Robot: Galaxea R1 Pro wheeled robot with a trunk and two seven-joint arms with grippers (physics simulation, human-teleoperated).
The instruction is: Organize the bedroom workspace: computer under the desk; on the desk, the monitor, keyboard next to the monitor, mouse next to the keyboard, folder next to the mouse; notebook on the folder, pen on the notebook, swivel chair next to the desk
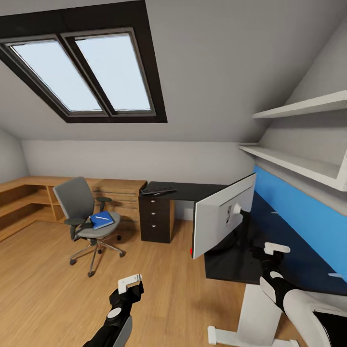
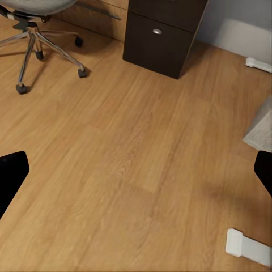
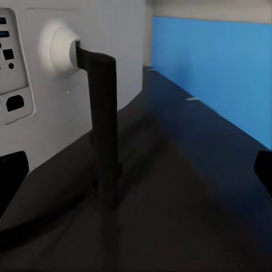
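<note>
The grey swivel chair (image 1: 79, 207) stands on the floor left of the black desk (image 1: 193, 191), with its star base (image 2: 34, 39) also in the left wrist view. On its seat lies the blue folder (image 1: 101, 220) with a slim white pen (image 1: 102, 218) on top. The black keyboard (image 1: 157, 191) rests on the desk's far end. The monitor (image 1: 222, 214) stands on the desk's near wing, white back toward me. My right gripper (image 1: 275, 249) hovers open behind it, facing its black neck (image 3: 105, 130). My left gripper (image 1: 130, 283) hangs open over bare floor. The computer, mouse and notebook are out of view.
The desk's drawer unit (image 1: 155, 219) with round knobs sits under its far end. A light wooden low shelf unit (image 1: 29, 197) runs along the left wall. White wall shelves (image 1: 299, 164) hang above a blue panel (image 1: 308, 217). A white leg with foot bar (image 1: 253, 318) stands below the desk.
</note>
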